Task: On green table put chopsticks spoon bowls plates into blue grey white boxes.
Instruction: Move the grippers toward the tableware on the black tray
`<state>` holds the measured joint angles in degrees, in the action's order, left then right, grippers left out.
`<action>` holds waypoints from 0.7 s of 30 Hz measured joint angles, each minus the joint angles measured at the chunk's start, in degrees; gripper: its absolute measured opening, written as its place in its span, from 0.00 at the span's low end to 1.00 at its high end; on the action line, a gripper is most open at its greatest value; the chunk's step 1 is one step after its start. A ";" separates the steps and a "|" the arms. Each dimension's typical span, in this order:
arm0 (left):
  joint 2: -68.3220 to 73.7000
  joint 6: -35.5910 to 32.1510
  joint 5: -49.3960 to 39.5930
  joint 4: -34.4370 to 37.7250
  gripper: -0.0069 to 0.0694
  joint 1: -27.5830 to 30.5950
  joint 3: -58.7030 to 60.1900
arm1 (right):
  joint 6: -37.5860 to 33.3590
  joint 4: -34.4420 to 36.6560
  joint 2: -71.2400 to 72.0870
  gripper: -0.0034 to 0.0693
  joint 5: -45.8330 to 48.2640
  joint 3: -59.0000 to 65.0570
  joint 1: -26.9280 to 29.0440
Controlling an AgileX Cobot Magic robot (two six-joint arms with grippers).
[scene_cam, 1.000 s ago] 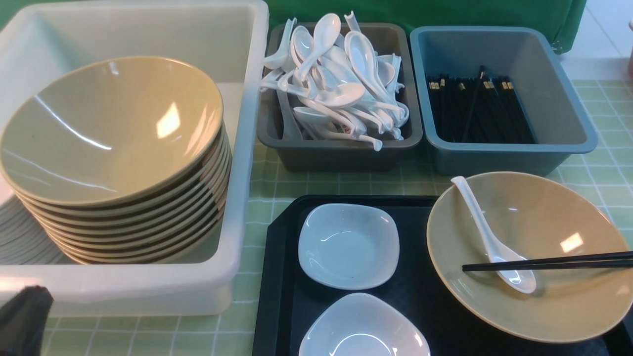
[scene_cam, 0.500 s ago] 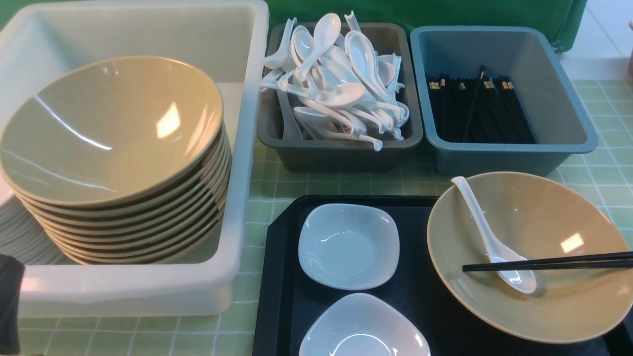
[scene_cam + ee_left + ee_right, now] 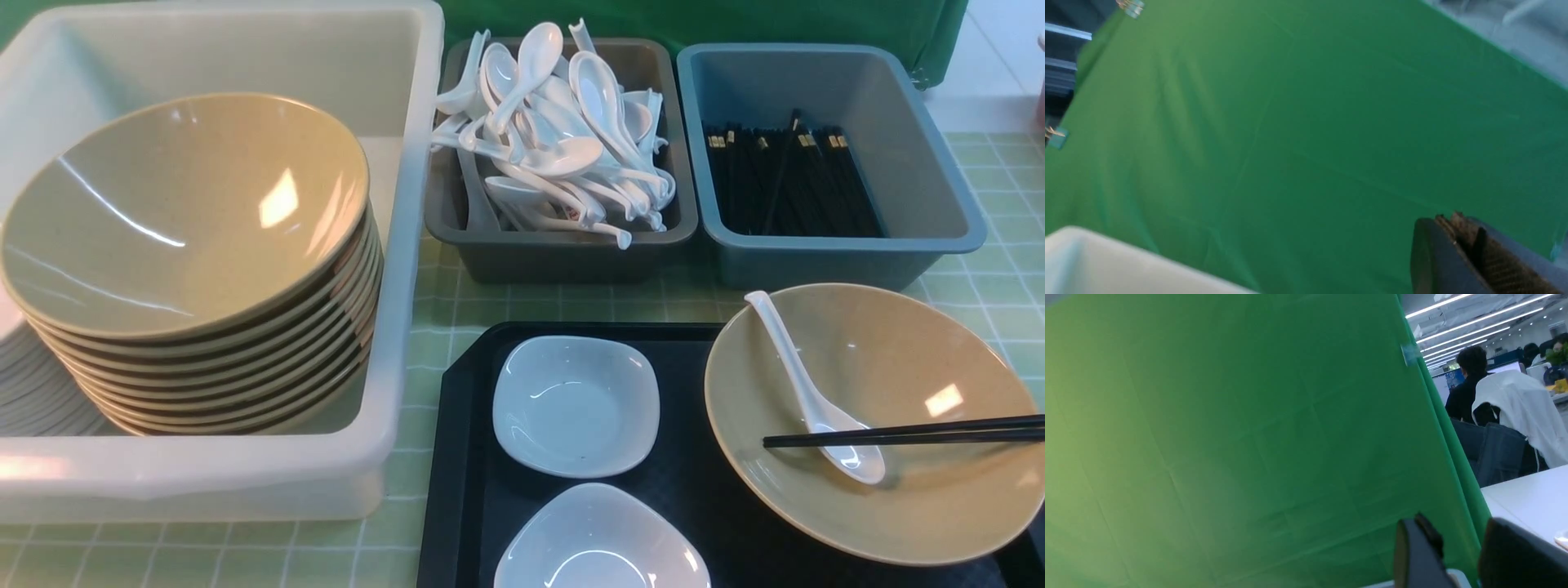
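Two chopsticks overhanging the bowl's three-o'clock rim may slip if nudged; right gripper spread, left gripper pressed together.

No legible text, spoon mark possibly print

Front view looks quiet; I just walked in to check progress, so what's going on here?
Nothing is being handled right now. Neither arm shows here; both wrist cameras face the green backdrop, and the right gripper is open and empty. On the black tray wait two small plates, plus a bowl holding a spoon and chopsticks.
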<state>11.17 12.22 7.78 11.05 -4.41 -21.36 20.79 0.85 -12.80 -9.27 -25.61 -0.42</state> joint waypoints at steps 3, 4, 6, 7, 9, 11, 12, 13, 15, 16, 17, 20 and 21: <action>8.00 -0.64 -12.43 -0.19 0.09 0.00 -10.22 | -3.41 0.00 -7.06 0.37 9.76 -8.47 0.00; 12.09 -0.88 -19.38 -0.24 0.09 0.00 -14.43 | -7.22 0.00 -11.36 0.37 16.55 -12.58 0.00; 17.33 -1.92 -27.48 -0.50 0.09 0.00 -18.31 | -12.21 0.00 -17.31 0.37 25.99 -16.54 0.00; 19.56 -2.75 -31.79 -0.94 0.09 0.00 -19.90 | -15.98 0.00 -20.98 0.37 30.57 -18.58 0.00; 23.19 -3.92 -36.19 -1.90 0.09 0.00 -20.83 | -19.84 0.00 -24.86 0.37 34.83 -19.86 0.00; 24.87 -4.09 -37.81 -1.96 0.09 0.00 -20.75 | -20.79 0.00 -27.08 0.37 36.22 -20.08 0.00; 26.65 -4.09 -39.07 -1.21 0.09 0.00 -20.08 | -21.78 0.67 -30.23 0.37 38.38 -20.55 0.00; 26.79 -4.09 -39.23 -0.78 0.09 0.00 -19.82 | -22.63 0.89 -30.57 0.37 39.22 -20.63 0.00; 27.62 -4.03 -39.70 1.58 0.09 -0.48 -18.52 | -27.39 2.59 -33.96 0.37 44.54 -22.01 0.00; 27.74 -4.62 -40.06 3.76 0.09 -1.55 -17.72 | -32.52 4.44 -37.20 0.37 49.87 -23.65 0.00; 27.89 -5.54 -40.31 5.47 0.09 -2.64 -17.49 | -35.37 5.45 -39.81 0.37 53.88 -24.78 0.00; 28.87 -12.22 -41.20 10.99 0.09 -6.63 -17.25 | -44.64 7.23 -48.07 0.37 61.38 -29.33 -1.49; 28.99 -12.68 -41.28 11.79 0.09 -7.18 -17.25 | -46.08 7.24 -49.13 0.37 61.81 -29.85 -2.16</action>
<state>40.16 -0.46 -33.50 22.84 -11.59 -38.61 -25.29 8.08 -61.93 52.54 -55.46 -2.58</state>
